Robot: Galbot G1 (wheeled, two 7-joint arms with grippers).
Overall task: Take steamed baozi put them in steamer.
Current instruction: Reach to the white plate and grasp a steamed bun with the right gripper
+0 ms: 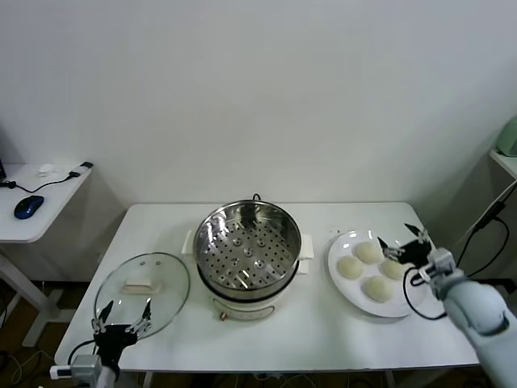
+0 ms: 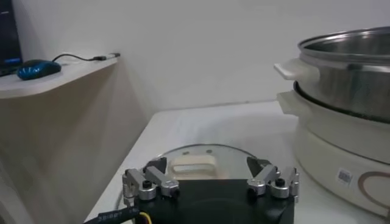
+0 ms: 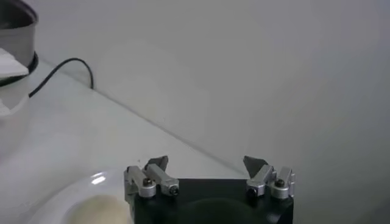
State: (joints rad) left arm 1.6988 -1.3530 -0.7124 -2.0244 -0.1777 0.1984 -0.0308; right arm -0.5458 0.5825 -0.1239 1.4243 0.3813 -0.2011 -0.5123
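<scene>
on the left a side desk (image 1: 40, 212) holds one blue mouse (image 1: 28, 207), and at the near left of the white table (image 1: 161, 222) one glass lid (image 1: 142, 292) lies flat with the left gripper (image 1: 123, 318) over its near rim, jaws wide and empty. one steamer (image 1: 247, 254) stands uncovered in the middle, its holed tray bare. on the right one white plate (image 1: 339, 283) carries four buns (image 1: 350, 267), the right gripper (image 1: 403, 242) hovering wide open over its far right edge.

Four baozi (image 1: 368, 252) on one plate (image 1: 343, 284); one steamer (image 1: 247, 242); one glass lid (image 1: 142, 289); two claws: left (image 1: 123, 317), right (image 1: 402, 238).
</scene>
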